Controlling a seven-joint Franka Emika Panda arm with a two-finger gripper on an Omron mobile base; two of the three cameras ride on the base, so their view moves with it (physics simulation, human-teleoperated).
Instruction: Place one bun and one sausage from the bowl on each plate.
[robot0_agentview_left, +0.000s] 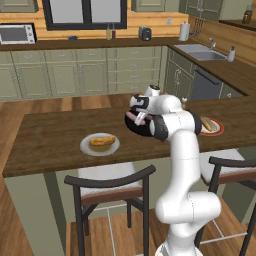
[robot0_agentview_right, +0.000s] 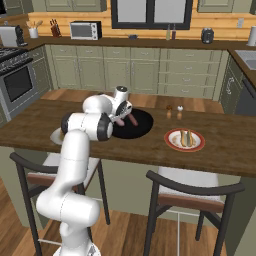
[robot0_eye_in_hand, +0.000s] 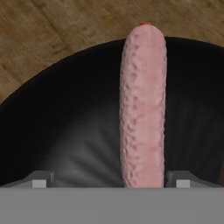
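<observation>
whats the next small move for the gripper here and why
Probably close the gripper on the sausage. In the hand view the sausage lies in the black bowl between the open fingertips, so it looks lined up for a grasp. The grey-white plate holds only a bun, so it likely goes there after.

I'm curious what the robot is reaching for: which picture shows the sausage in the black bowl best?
The hand view: the sausage lies lengthwise between the open gripper's tips, inside the bowl. In the base views the arm hides most of it: a pink bit on the left, a short piece on the right.
</observation>
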